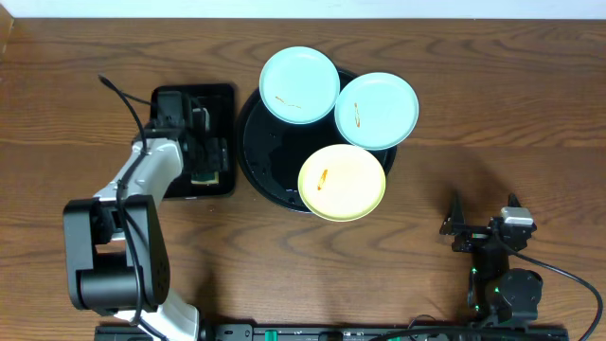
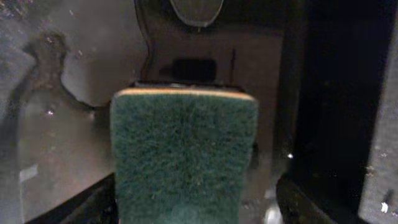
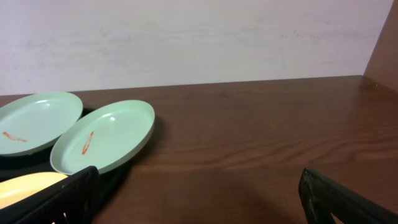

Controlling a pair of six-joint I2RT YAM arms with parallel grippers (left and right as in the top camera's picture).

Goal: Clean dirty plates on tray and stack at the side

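The round black tray [image 1: 254,152] holds three plates. A mint plate [image 1: 299,85] lies at its back left, a second mint plate [image 1: 377,110] at its back right, and a yellow plate [image 1: 342,182] at the front. Each plate has a small orange smear. My left gripper [image 1: 203,153] is down in the small rectangular tray. It is open, and its fingers [image 2: 186,211] straddle a green-faced sponge [image 2: 183,155], with a gap on the right side. My right gripper [image 1: 464,230] is open and empty, well above the table, right of the plates [image 3: 106,140].
The rectangular black tray [image 1: 170,97] sits left of the round tray, and its floor [image 2: 62,143] looks wet. A black cable [image 1: 118,90] runs along the top of the left arm. Bare wood table lies right of the round tray [image 3: 249,143]. A pale wall stands behind.
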